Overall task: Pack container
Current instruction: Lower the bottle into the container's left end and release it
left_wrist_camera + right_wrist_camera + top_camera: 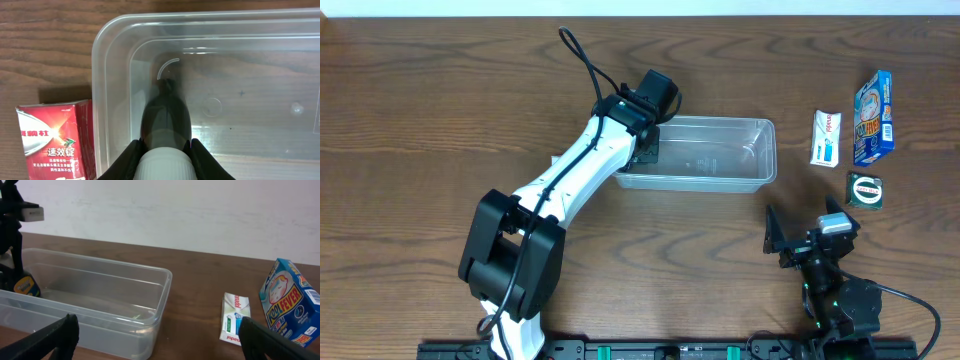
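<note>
The clear plastic container [760, 150] lies at the table's middle; it also shows in the left wrist view [107, 75] and the right wrist view [150, 297]. My left gripper [646, 142] is over the container's left end, opening around a dark bottle with a white ribbed cap [166, 117]. The bottle points down into the container, near its floor. From the right wrist view the bottle's yellow label [25, 286] shows through the wall. My right gripper [808, 240] is open and empty, to the lower right of the container and apart from it.
A red medicine box [52, 142] lies on the table just outside the container's left wall. To the right lie a white Panadol box [826, 137], a blue Kool Fever box [873, 118] and a small green box [865, 190].
</note>
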Controlling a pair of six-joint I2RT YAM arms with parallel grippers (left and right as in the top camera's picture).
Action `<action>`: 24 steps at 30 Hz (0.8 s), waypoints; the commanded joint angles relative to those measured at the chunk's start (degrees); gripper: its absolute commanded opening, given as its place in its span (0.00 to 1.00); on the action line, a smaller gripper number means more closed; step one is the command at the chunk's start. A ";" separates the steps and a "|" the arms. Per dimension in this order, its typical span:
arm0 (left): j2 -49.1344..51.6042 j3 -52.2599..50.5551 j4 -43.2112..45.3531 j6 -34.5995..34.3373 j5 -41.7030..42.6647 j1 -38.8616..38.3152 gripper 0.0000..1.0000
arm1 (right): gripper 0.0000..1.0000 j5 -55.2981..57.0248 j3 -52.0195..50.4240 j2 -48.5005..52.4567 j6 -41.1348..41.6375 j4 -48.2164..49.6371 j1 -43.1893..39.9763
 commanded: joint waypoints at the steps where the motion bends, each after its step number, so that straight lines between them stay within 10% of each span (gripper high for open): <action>1: 0.44 -0.02 0.26 -0.35 -1.55 0.28 0.42 | 0.99 -0.22 -0.11 -0.35 -0.59 -0.17 -1.09; 3: 0.44 -0.02 0.24 -0.35 -1.55 0.28 0.58 | 0.99 -0.24 -0.11 -0.35 -0.59 -0.17 -1.09; 24: 0.42 0.00 0.57 -0.31 -3.23 0.35 0.57 | 0.99 -0.24 -0.11 -0.35 -0.59 -0.17 -1.09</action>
